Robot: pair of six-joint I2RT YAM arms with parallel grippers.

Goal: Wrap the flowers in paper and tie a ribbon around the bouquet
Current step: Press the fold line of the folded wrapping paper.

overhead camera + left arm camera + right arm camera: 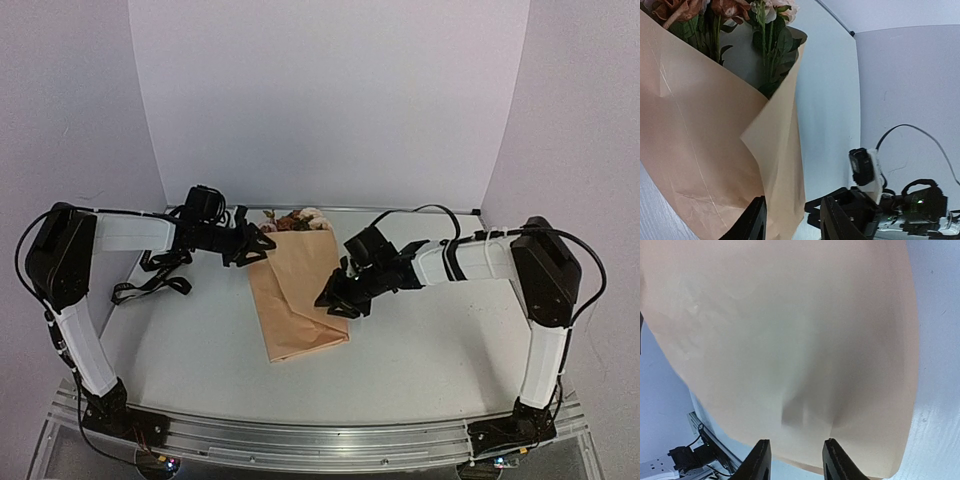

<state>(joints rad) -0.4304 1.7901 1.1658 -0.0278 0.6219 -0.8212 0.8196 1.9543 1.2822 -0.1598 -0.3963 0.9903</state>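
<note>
The bouquet point(298, 290) lies flat near the middle of the table point(430, 350). Its flowers point(295, 220) point toward the far wall, and the paper point(700, 140) is folded over the stems with one flap overlapping the other. Wrapping thus appears done or nearly so, though the fold looks loose and nothing binds it. Tying is not begun: no band crosses the cone. The black looped strip on the table to the left, probably the ribbon point(150, 287), lies well apart from it, near the left arm. The left gripper point(252, 245) sits at the upper left edge of the paper, jaws partly apart, with the flap's lower corner in the gap but apparently not pinched. The right gripper point(795, 460) is at the right edge, jaws likewise partly apart, the paper's rim just beyond its fingertips and nothing held. The lower stems are hidden inside the wrap. The strip is too small overhead to show lettering, so it may be cable. The right wrist view is blurred and almost wholly paper.
</note>
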